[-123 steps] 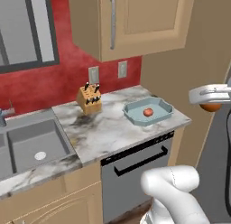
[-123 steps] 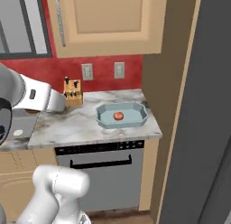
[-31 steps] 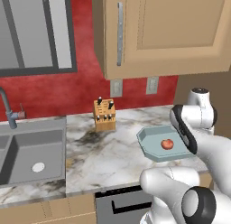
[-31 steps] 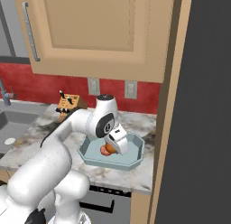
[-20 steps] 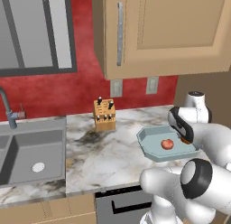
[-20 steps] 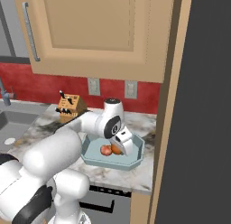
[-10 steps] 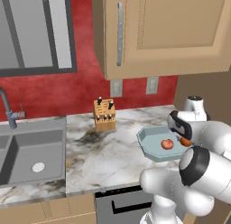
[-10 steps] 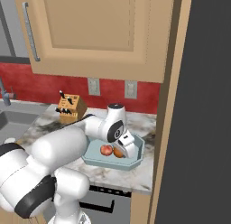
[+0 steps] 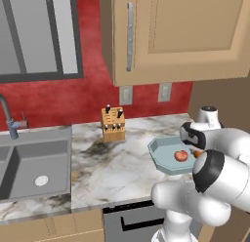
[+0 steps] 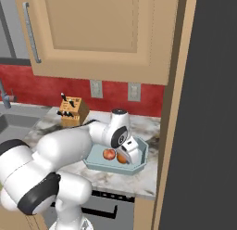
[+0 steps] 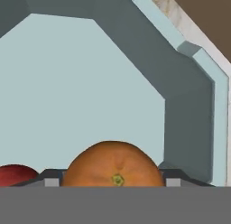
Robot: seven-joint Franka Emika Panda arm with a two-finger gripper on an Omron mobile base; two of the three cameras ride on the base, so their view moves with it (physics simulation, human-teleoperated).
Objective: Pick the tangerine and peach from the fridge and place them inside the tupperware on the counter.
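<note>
The pale blue-green tupperware (image 9: 165, 149) (image 10: 138, 166) (image 11: 90, 69) lies on the marbled counter (image 9: 117, 163) at its right end. Inside it rests the red peach (image 9: 181, 155) (image 10: 109, 154) (image 11: 14, 173). My gripper (image 10: 125, 156) (image 11: 115, 182) is low inside the tray, shut on the orange tangerine (image 9: 197, 153) (image 10: 121, 158) (image 11: 115, 166), which sits just right of the peach near the tray floor. In the hand view a dark fingertip flanks each side of the fruit. The fridge's dark side (image 10: 208, 108) rises at the right.
A wooden knife block (image 9: 113, 124) (image 10: 71, 112) stands by the red wall behind the tray. The steel sink (image 9: 29, 160) is to the left. Tan wall cabinets (image 9: 176, 36) hang overhead. A dishwasher (image 9: 132, 221) sits under the counter.
The base has driven from the fridge toward the counter. In the last second the hand has come down into the tupperware with the tangerine, beside the peach.
</note>
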